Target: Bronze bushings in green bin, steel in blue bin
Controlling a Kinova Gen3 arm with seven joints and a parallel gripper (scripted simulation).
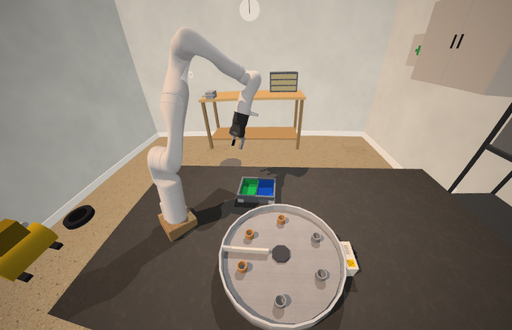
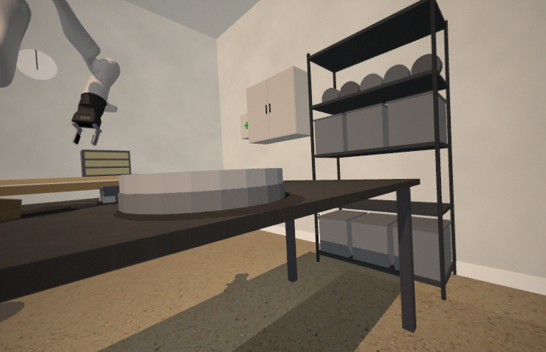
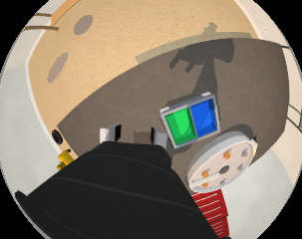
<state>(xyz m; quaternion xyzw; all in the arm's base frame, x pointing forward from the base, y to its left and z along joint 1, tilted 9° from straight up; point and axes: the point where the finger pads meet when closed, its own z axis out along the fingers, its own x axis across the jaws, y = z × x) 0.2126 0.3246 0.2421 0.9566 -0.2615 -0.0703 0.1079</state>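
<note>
End effector (image 1: 237,144) (image 2: 86,138) (image 3: 136,131) stands fully open above the counter (image 1: 381,217) (image 2: 348,186) (image 3: 136,95), with 0 items between its fingers. Below, the green bin (image 1: 249,187) (image 3: 180,126) and blue bin (image 1: 265,188) (image 3: 203,118) sit side by side, both vacant. Beside them, the turntable (image 1: 281,284) (image 2: 199,191) (image 3: 235,171) carries 3 bronze bushings, 2 on 1 side of a white bar (image 1: 246,249) (image 3: 212,180) and 1 on the other, plus 3 steel bushings.

One camera looks steeply down from above the near side of the round, pale-rimmed turntable (image 1: 226,276) (image 2: 199,191) (image 3: 191,174); another, low beyond the dark table's edge, looks across it — the wrist's wide round view shares the turntable.
</note>
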